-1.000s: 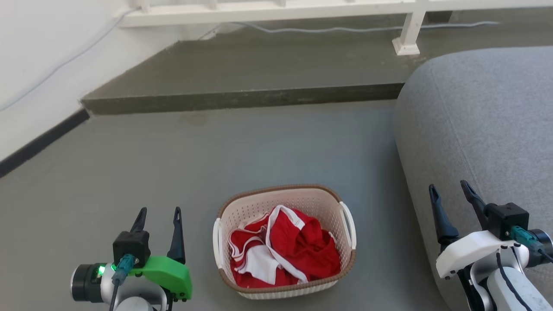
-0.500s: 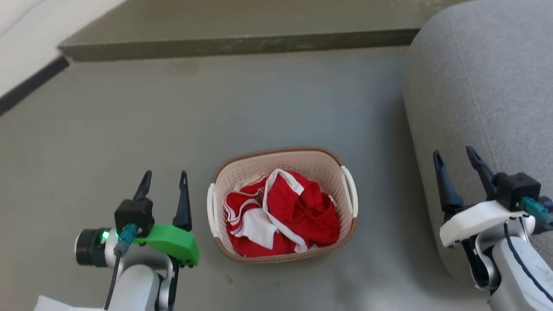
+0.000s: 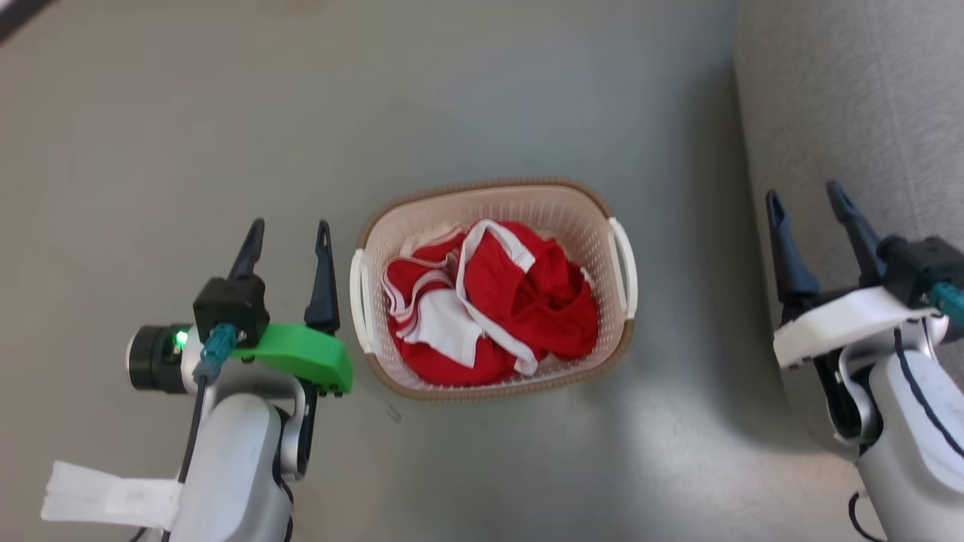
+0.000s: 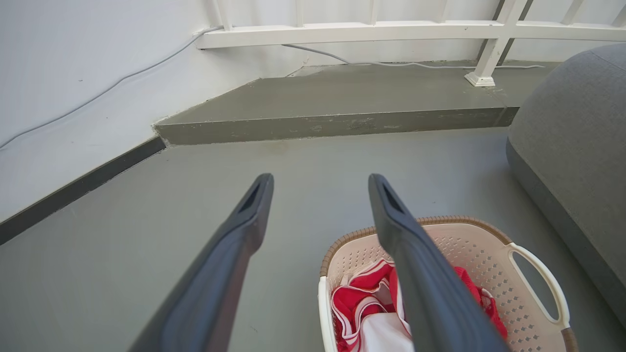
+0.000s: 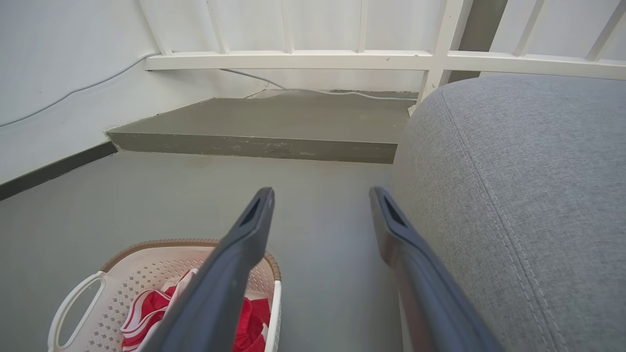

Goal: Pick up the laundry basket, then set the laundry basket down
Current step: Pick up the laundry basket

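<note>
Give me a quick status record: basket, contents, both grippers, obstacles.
basket: on the floor, between the grippers, not held
contents: red and white clothes
left gripper: open, empty, beside the left handle, not gripping it
right gripper: open, empty, by the sofa's edge, farther from the basket
obstacle: grey sofa to the basket's right

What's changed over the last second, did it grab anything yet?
The head camera tipped down, shifting the whole picture. The left tool edged nearer the laundry basket. Nothing grabbed: both tools stay open, the right tool by the sofa, basket on the floor.
</note>
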You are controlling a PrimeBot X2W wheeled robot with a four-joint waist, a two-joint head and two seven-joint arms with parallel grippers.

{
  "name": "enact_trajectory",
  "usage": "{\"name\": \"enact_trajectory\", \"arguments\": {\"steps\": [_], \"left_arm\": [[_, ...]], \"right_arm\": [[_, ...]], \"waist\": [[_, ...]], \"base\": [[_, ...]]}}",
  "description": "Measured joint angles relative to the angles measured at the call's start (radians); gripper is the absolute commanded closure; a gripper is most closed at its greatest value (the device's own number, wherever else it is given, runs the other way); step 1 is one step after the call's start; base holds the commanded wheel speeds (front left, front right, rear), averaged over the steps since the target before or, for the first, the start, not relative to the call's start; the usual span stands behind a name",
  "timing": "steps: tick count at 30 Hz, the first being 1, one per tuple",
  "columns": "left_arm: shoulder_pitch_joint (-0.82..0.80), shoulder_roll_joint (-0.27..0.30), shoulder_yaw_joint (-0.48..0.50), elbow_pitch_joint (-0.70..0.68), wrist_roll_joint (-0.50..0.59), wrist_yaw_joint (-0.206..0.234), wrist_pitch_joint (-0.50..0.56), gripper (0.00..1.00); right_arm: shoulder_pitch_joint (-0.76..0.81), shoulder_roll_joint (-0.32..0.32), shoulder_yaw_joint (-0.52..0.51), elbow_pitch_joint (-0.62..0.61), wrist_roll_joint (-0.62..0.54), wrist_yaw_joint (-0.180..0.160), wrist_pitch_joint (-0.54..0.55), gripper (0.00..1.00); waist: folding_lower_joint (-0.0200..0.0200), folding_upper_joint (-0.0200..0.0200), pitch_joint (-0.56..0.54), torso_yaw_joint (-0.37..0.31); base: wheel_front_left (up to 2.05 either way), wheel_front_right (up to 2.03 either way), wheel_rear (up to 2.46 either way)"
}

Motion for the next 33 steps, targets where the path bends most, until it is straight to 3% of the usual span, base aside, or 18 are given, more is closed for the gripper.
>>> {"name": "enact_trajectory", "arguments": {"steps": [17,33], "left_arm": [[-0.143,-0.007,-0.004,0.086,-0.004,0.000,-0.009,0.00],[-0.243,-0.018,-0.039,0.280,-0.059,-0.017,0.002,0.00]], "right_arm": [[-0.122,0.016,0.009,0.023,0.000,0.035,-0.001,0.00],[-0.218,0.061,0.048,0.153,0.000,0.066,-0.002,0.00]], "waist": [[0.0001,0.0000,0.204,0.009],[0.0000,0.0000,0.332,-0.001]], "base": [[0.00,0.00,0.00],[0.00,0.00,0.00]]}}
